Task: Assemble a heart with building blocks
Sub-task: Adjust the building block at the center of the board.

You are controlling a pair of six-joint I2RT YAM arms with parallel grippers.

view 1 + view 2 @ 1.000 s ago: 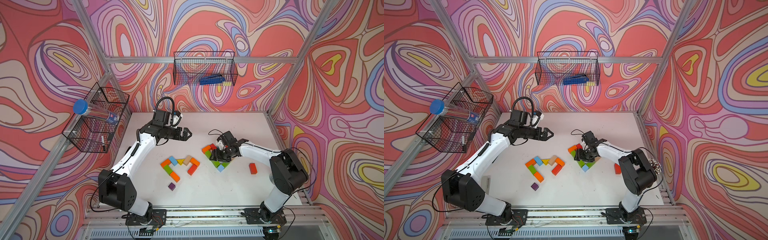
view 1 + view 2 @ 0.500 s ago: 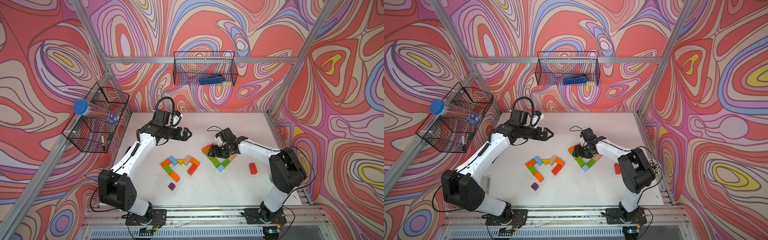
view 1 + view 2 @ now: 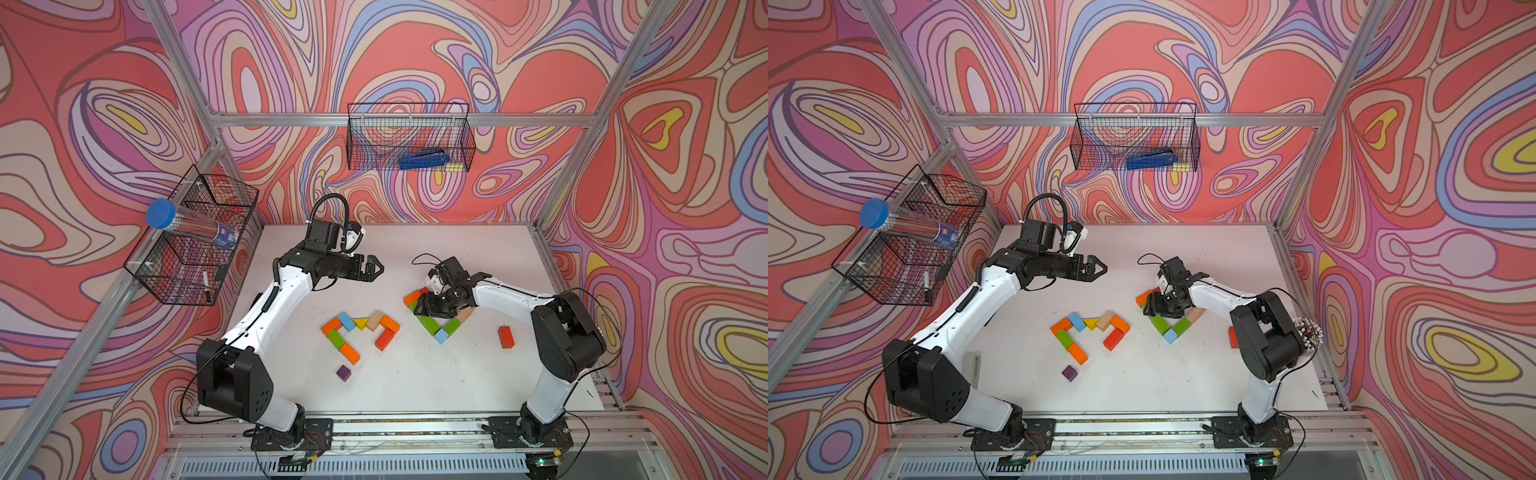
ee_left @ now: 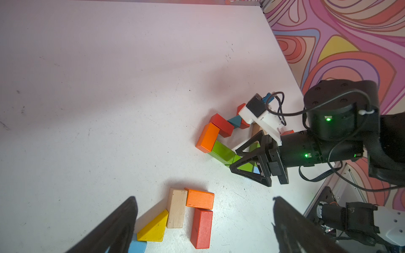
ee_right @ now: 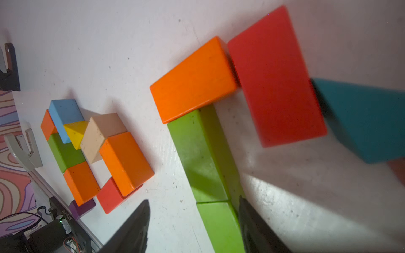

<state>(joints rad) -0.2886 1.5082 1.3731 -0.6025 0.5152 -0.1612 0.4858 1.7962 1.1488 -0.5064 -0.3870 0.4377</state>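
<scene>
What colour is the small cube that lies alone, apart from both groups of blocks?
Purple. The cube shows best in a top view.

— "The red brick (image 3: 1232, 337), right of centre in a top view?"
— "Mostly hidden behind the right arm (image 3: 1266, 336)."
— "The teal block (image 5: 368, 118) in the right wrist view?"
— "Blurred, and cut off by the frame edge. In both top views the right gripper (image 3: 422, 308) hides what lies beneath it."

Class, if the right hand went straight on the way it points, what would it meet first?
Most likely the green brick lying between the fingers of the right hand, with the orange brick further along; depth is hard to judge.
</scene>
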